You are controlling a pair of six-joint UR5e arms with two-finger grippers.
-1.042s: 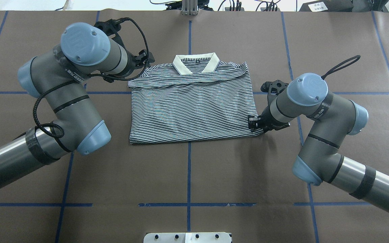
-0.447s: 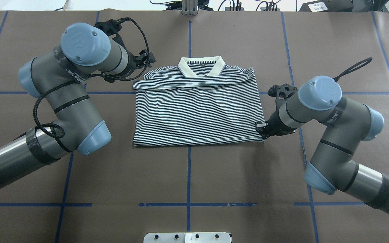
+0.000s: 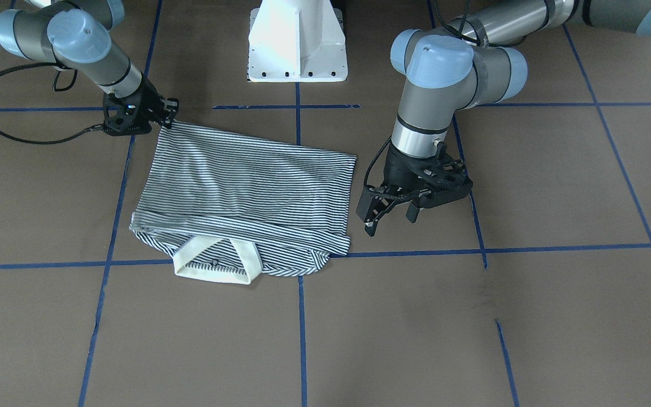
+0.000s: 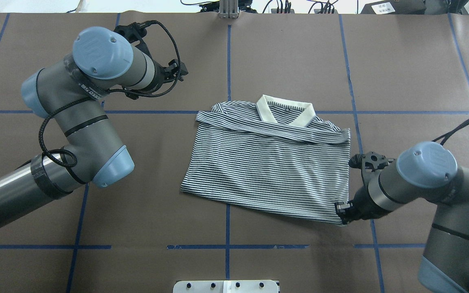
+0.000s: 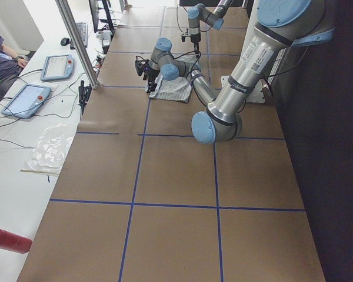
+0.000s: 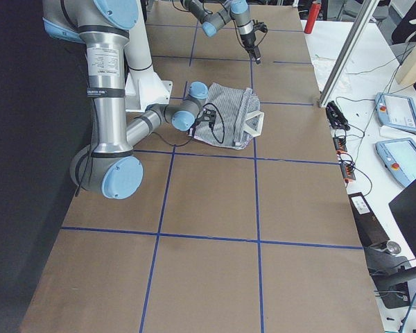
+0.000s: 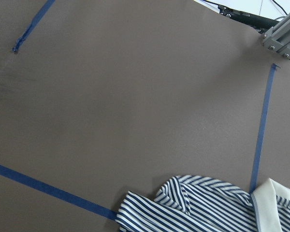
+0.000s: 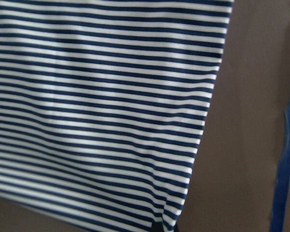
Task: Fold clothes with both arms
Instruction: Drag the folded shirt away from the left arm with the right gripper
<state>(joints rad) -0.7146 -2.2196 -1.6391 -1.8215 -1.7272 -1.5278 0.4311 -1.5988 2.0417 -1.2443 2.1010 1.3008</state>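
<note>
The striped polo shirt [image 4: 267, 162] lies folded on the brown table, its cream collar [image 4: 285, 112] on the far side. It also shows in the front view [image 3: 246, 181] with its collar [image 3: 212, 265] nearest that camera. My right gripper [image 4: 342, 211] is shut on the shirt's near right corner, also seen in the front view [image 3: 170, 116]. The right wrist view is filled with striped fabric [image 8: 87, 96]. My left gripper [image 3: 389, 217] is open and empty, above the table beside the shirt's left edge. The left wrist view shows the shirt's shoulder [image 7: 198, 208].
Blue tape lines [image 4: 228, 61] grid the brown table cover. The white pedestal base [image 3: 297, 39] stands at the robot's edge. A metal post [image 4: 228, 8] stands at the far edge. A side desk holds tablets [image 5: 23, 100], and a red cylinder [image 5: 9, 241] lies there.
My right gripper has pulled the shirt to the right and toward the robot, turning it slightly. The shirt has drawn away from my left gripper, which has stayed in place.
</note>
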